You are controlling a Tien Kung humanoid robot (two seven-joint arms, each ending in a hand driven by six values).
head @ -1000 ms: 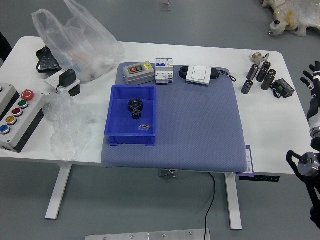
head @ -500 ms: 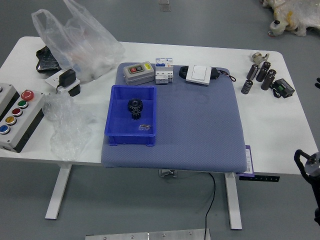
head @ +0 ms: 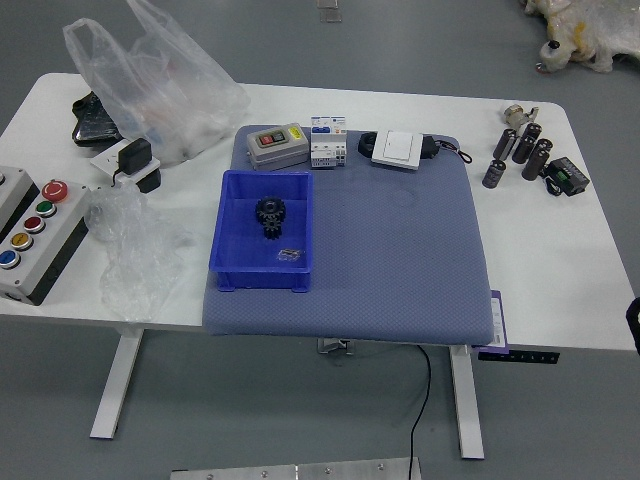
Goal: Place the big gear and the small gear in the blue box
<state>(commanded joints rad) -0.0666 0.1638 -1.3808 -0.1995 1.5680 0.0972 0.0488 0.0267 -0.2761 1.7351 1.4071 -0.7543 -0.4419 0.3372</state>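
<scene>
The head view put the big gear (head: 270, 211) inside the blue box (head: 262, 279), a dark toothed disc toward the middle of its floor, with the small gear (head: 272, 231) just on its near side; whether the two touched could not be told, both being so dark. A little clear or metallic piece (head: 291, 255) lay nearer the robot in the same box, too small to name. The box stood level on the left part of a blue-grey mat (head: 400, 250), and along the mat's far edge sat a grey switch box (head: 278, 147), a white block module (head: 328, 152) and a white square device (head: 398, 149). Farther out on the white bench (head: 560, 310), clear plastic bags (head: 165, 90) and a button panel (head: 45, 235) lay to the left, dark cylinders (head: 525, 143) to the right. At the picture's right border only a black sliver of the right hand (head: 635, 320) showed, so whether it was apart, together or clamped on something could not be told. As far as could be judged, both placements were done: the two gears were where the task wanted them, and no further placing seemed called for, only keeping the arms well away from the box.
</scene>
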